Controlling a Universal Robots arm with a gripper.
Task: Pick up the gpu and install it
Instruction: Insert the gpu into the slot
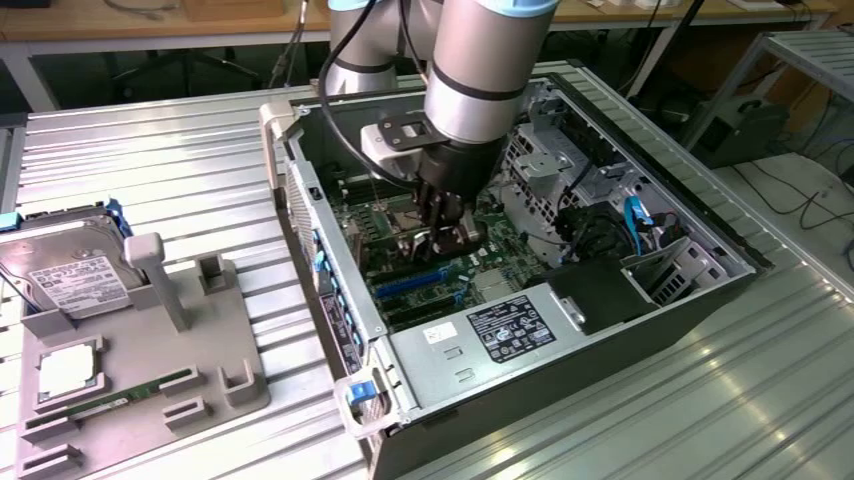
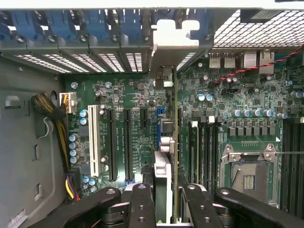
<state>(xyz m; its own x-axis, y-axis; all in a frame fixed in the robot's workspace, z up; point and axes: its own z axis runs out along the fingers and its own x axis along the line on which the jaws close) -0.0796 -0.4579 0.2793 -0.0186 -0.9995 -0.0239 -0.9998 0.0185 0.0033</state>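
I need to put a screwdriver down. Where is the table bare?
Widest bare table lies at the near right, beside the computer case; a narrower strip runs between the case and the grey fixture. Crowded inside the case, where the tool holds the gpu.

Work surface is a ribbed aluminium table (image 1: 174,170), silver-grey w/ long parallel grooves, spreading from 9 o'clock round to 5 o'clock, and soft even light puts a pale sheen on the ridges. Along 12 o'clock runs a wooden bench (image 1: 80,25) w/ a light top on a pale frame, dark and shadowed underneath. At approx 2 o'clock stands a grey metal rack (image 1: 801,50) w/ a black box (image 1: 737,130) tucked below it, and at 3 o'clock there's a strip of pale floor (image 1: 817,165) w/ loose cables (image 1: 787,200) trailing across.
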